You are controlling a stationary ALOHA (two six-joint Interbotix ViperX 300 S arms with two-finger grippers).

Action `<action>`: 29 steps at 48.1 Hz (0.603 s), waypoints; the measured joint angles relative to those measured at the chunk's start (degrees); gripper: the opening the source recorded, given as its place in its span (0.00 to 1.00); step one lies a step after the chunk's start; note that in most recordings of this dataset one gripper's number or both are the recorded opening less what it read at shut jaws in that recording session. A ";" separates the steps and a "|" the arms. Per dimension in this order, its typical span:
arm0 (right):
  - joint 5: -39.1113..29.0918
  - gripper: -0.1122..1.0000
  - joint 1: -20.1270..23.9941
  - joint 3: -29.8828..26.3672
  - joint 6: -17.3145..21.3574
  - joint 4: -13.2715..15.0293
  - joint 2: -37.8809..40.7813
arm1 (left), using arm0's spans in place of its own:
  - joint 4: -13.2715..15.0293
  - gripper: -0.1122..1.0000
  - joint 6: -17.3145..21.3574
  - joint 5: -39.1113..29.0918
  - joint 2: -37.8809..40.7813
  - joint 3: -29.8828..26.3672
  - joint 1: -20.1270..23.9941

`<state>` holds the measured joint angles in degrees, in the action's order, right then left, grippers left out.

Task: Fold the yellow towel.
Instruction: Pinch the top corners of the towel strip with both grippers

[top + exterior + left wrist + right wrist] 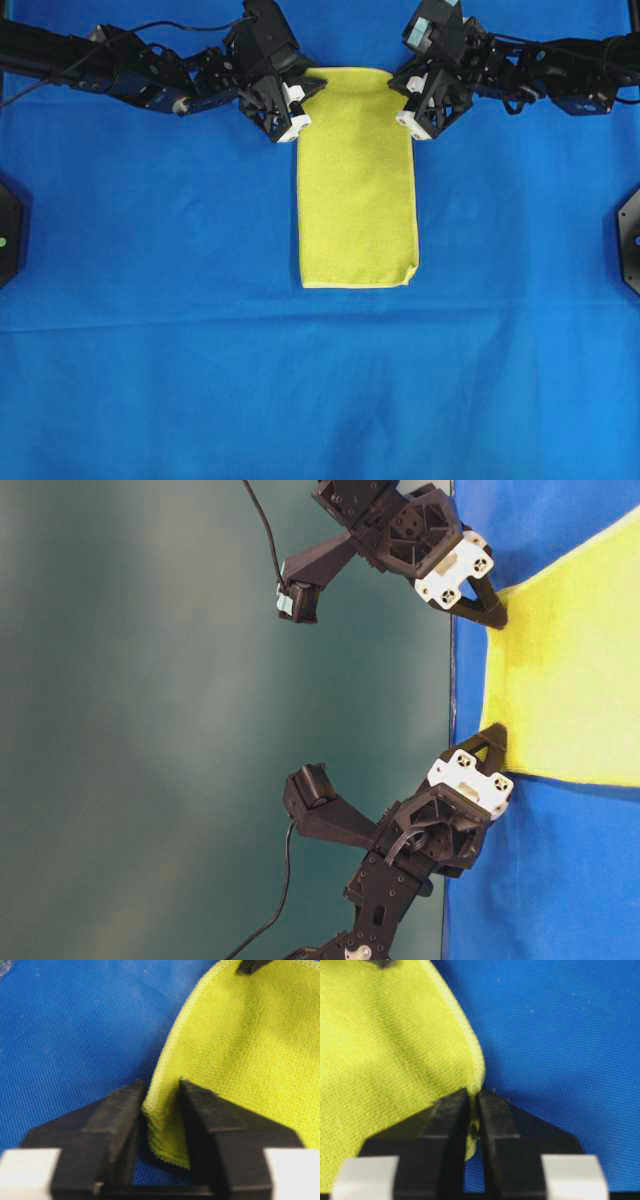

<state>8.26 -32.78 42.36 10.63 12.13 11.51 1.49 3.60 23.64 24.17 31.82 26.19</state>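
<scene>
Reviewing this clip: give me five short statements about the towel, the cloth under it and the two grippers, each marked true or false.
1. The towel lies as a long rectangle on the blue cloth. True.
2. The left gripper has a towel corner between its jaws. True.
3. The right gripper hangs open, clear of the towel. False: its jaws are pinched on the towel's edge.
4. Both grippers are at the towel's bottom end in the overhead view. False: both are at the top end, one at each corner.
5. The towel is bunched into a ball. False: it lies flat, with only the gripped corners pulled up.
</scene>
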 measured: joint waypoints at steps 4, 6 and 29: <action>0.00 0.14 0.00 0.09 -0.09 0.00 0.00 | 0.00 0.24 0.09 0.09 0.00 0.00 -0.18; 0.00 0.14 0.00 0.09 0.00 0.00 0.00 | 0.00 0.24 0.09 0.09 0.00 0.00 -0.18; -3.34 0.14 -0.62 0.79 0.53 -0.44 -5.71 | -0.09 0.23 5.98 -1.41 -3.16 -0.44 0.09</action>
<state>4.92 -33.40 43.15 11.16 11.69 5.80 1.41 9.58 22.24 21.01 31.38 26.28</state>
